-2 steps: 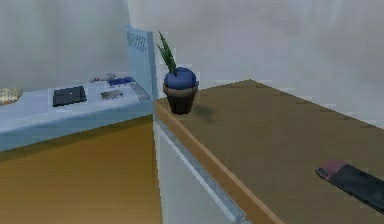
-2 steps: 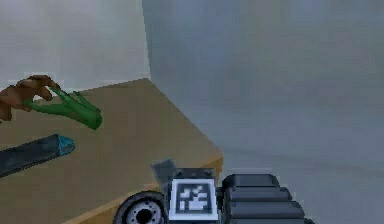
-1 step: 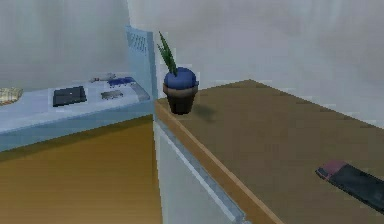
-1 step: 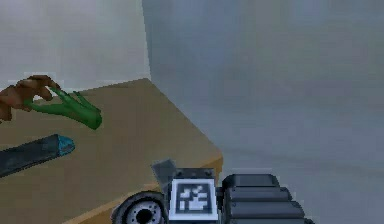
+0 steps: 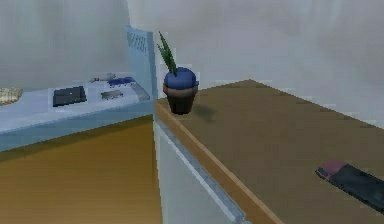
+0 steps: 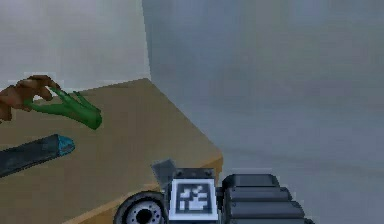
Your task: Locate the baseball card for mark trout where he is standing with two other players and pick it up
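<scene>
Several small flat things lie on a pale blue counter (image 5: 40, 118) at the forward view's left: a dark card-like rectangle (image 5: 68, 96) and smaller pieces (image 5: 118, 90) too small to tell apart. At the arm side view's bottom edge is the arm's white marker square (image 6: 195, 197), and the gripper's dark body (image 6: 147, 211) is just right of it, at the wooden table's near edge. A small grey flat piece (image 6: 162, 172) lies by it on the wood. I cannot tell whether the gripper holds anything.
A dark pot with a green plant (image 5: 181, 90) stands at the corner of a brown wooden table (image 5: 270, 130). A dark flat device (image 5: 352, 182) lies near the table's right. A green and brown object (image 6: 70, 108) and a dark stick with a blue tip (image 6: 35, 156) lie on the table.
</scene>
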Robot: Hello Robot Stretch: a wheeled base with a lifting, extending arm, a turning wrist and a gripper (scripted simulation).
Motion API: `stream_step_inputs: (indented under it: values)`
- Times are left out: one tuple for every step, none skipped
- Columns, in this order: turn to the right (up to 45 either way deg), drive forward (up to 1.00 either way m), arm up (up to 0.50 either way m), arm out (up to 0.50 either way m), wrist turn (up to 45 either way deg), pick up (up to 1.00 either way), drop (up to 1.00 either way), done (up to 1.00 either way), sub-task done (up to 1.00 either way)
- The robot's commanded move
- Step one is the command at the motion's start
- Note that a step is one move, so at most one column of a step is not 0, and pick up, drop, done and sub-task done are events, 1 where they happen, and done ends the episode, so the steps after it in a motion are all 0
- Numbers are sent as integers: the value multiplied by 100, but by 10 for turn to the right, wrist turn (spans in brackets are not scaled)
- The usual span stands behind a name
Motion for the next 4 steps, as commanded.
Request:
stream_step_inputs:
  values:
    - [0, 0, 0, 0, 450, 0, 0, 0, 0]
    - [0, 0, 0, 0, 360, 0, 0, 0, 0]
    - [0, 0, 0, 0, 0, 100, 0, 0, 0]
    - [0, 0, 0, 0, 0, 0, 0, 100, 0]
